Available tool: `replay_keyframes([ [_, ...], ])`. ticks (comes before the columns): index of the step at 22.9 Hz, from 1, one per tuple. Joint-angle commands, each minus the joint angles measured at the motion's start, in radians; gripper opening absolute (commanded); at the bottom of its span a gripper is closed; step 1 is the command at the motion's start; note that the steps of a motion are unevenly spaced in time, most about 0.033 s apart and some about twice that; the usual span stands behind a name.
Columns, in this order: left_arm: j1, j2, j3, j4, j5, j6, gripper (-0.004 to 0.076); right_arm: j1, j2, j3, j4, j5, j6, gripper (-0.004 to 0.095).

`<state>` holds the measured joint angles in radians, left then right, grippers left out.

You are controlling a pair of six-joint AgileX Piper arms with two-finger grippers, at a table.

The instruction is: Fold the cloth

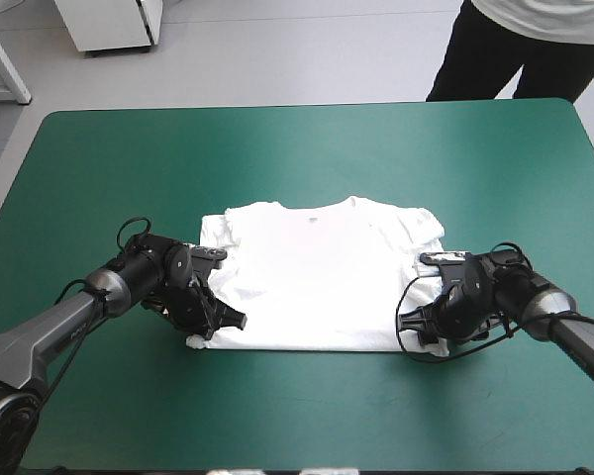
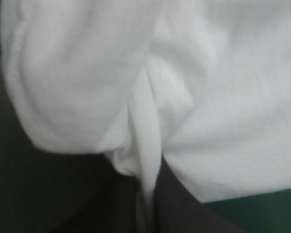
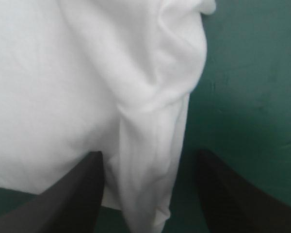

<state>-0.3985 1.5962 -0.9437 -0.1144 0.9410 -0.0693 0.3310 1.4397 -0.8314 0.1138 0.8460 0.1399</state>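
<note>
At the left of the high view, your left fingers (image 1: 210, 327) sit low on the teal-green worktop (image 1: 307, 158), right at the near left corner of the T-shirt (image 1: 317, 287). From the left wrist you see them all but closed. The two black shapes meet with a narrow upright pleat of white cloth pinched between them, so they have hold of the T-shirt (image 2: 223, 97). The rest of the fabric spreads ahead of them in soft folds, and a little of the worktop (image 2: 266, 208) shows just beside it.

In the middle of the high view, a little below centre, the T-shirt lies spread flat. Its collar points toward the far edge and its hem toward the near edge. Both short sleeves lie close to the shoulders at its upper corners.

At the right of the high view, your right fingers (image 1: 428, 334) rest low at the near right corner of the hem. From the right wrist you see them standing well apart, gripping nothing. A rumpled fold of the T-shirt (image 3: 53, 87) lies on the worktop (image 3: 252, 73) between them, close against one finger (image 3: 72, 194). Bare teal-green shows between the fold and the other finger. You cannot tell whether the cloth touches the nearer finger.
</note>
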Motion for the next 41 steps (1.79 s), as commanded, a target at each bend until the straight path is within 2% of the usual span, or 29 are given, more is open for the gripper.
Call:
replay_keyframes([
  [1, -0.008, 0.033, 0.013, -0.043, -0.122, 0.005, -0.001, 0.003, 0.005, -0.019, 0.02, -0.033, -0.024, 0.0524],
  [5, -0.008, 0.033, 0.013, -0.054, -0.14, 0.005, -0.001, 0.003, 0.041, -0.019, 0.054, 0.002, -0.06, 0.0228],
  [6, -0.008, 0.033, 0.013, -0.054, -0.145, 0.005, -0.001, 0.003, 0.044, -0.019, 0.082, 0.004, -0.085, 0.0082],
  [7, -0.008, 0.033, 0.013, -0.054, -0.149, 0.005, -0.001, 0.003, 0.044, -0.019, 0.094, 0.004, -0.107, -0.0022],
  [11, -0.008, 0.018, 0.004, -0.054, -0.101, 0.017, -0.001, 0.003, 0.04, -0.043, 0.082, 0.048, -0.106, -0.0013],
  [24, -0.008, -0.276, -0.014, -0.087, 0.024, 0.008, -0.001, 0.003, -0.1, -0.265, 0.013, 0.221, -0.091, -0.0013],
  [30, -0.006, -0.354, -0.174, -0.08, 0.055, 0.004, -0.001, 0.003, -0.136, -0.4, -0.062, 0.251, -0.058, -0.0013],
  [32, -0.006, -0.354, -0.242, -0.073, 0.01, 0.002, -0.001, 0.001, -0.133, -0.444, -0.085, 0.229, -0.058, -0.0013],
  [34, -0.006, -0.349, -0.288, 0.004, -0.068, -0.037, -0.001, 0.001, -0.132, -0.47, -0.152, 0.141, -0.025, -0.0013],
  [37, -0.006, -0.313, -0.302, 0.102, -0.11, -0.088, -0.001, 0.001, -0.118, -0.472, -0.233, 0.036, 0.03, -0.0013],
  [41, -0.006, -0.243, -0.302, 0.134, -0.22, -0.103, -0.001, 0.001, -0.043, -0.472, -0.321, -0.095, 0.089, -0.0013],
])
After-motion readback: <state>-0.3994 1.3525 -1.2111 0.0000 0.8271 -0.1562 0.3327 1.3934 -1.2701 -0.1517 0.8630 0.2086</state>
